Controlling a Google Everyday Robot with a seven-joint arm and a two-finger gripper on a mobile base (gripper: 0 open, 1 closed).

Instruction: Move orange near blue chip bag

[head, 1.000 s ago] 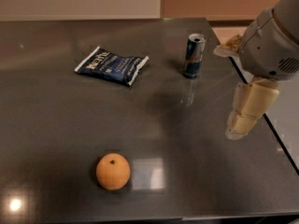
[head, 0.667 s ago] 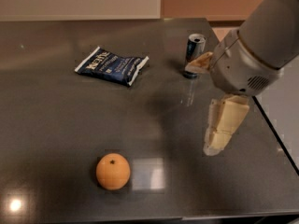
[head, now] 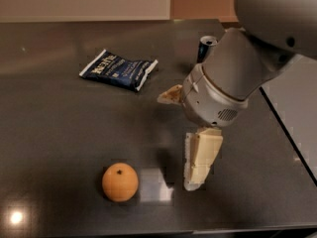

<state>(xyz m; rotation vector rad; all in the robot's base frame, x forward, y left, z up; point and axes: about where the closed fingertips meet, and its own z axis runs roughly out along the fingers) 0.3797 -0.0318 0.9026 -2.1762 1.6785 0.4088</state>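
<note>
The orange [head: 120,182] sits on the dark table near its front edge, with its stem dot facing up. The blue chip bag [head: 119,70] lies flat at the back left, well apart from the orange. My gripper [head: 176,142] hangs over the table to the right of the orange and a little behind it. It is open and empty. One cream finger [head: 199,160] points down toward the table right of the orange. The other finger [head: 170,94] sticks out to the left, higher up. The gripper touches neither object.
A blue-and-silver drink can [head: 206,45] stands at the back, partly hidden behind my arm [head: 237,73]. The table's right edge [head: 285,128] runs diagonally, with pale floor beyond it. The front edge lies just below the orange.
My arm and gripper have moved left and toward the front of the table, closer to the orange. The orange, the bag and the can have not moved.
</note>
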